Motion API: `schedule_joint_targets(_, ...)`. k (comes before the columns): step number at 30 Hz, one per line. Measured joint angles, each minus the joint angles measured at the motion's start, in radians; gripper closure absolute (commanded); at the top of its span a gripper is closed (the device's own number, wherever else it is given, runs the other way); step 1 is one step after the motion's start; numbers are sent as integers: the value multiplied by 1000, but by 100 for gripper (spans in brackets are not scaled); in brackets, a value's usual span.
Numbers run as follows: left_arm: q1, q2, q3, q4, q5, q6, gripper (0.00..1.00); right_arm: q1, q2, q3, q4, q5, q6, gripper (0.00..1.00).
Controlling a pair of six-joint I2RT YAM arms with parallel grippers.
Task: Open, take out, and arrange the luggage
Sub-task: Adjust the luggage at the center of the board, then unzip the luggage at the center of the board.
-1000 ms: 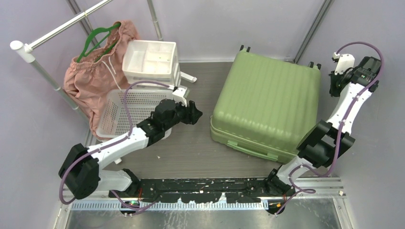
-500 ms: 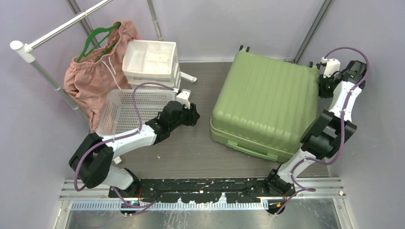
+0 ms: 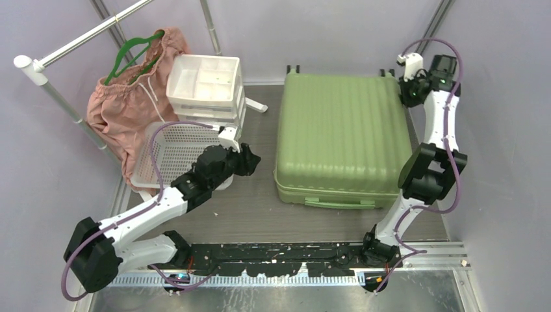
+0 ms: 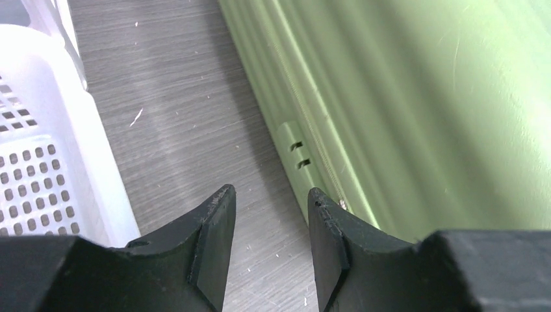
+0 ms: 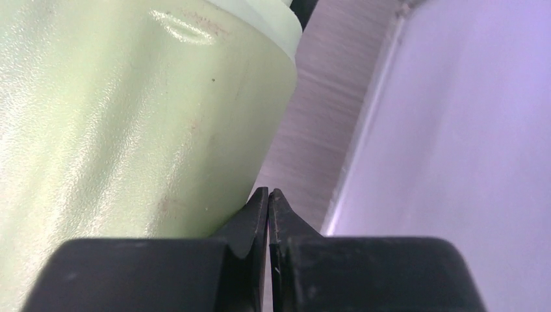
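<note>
Top external: large light-green ribbed hard-shell suitcase (image 3: 341,143) shut, opening step | left claw (image 4: 271,195) apart, empty, seam (image 4: 312,140) just right | right claw (image 5: 268,192) together, suitcase just left | next you'll likely need to unfasten that seam

Robot lab test cell, plain lilac walls (image 3: 325,32), metal frame poles (image 3: 436,18), arm-mounting rail (image 3: 279,250)

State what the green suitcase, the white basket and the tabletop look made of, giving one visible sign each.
Suitcase: probably hard moulded plastic, glossy; ribbed shell catching highlights.
Basket: likely white plastic; regular rows of punched holes.
Tabletop: wood-grain look, perhaps laminate; grey streaks with a faint sheen.
</note>
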Motion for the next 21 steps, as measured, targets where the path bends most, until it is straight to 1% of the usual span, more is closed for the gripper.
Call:
schedule_joint_targets(2,0,-29,-3,-34,3,-14,54,50,37,58,-22,-10,12,90)
schedule_joint_targets(4,0,-58,-3,-65,8,-35,54,100,69,109,-48,-14,32,87)
schedule_joint_targets(7,0,-95,-3,-101,26,-63,56,147,66,116,-55,6,75,71)
schedule_joint_targets(9,0,-112,-3,-126,46,-80,59,151,29,92,-48,19,94,60)
schedule_joint_targets(12,0,-118,-2,-177,80,-97,68,129,-81,60,-87,6,99,52)
schedule_joint_targets(14,-9,-114,0,-217,105,-109,70,101,-170,54,-127,-29,90,49)
schedule_joint_targets(17,-47,-87,22,-273,123,-111,71,66,-335,29,-206,-106,46,48)
schedule_joint_targets(21,-121,-35,68,-294,126,-105,72,71,-569,-85,-362,-266,-44,48)
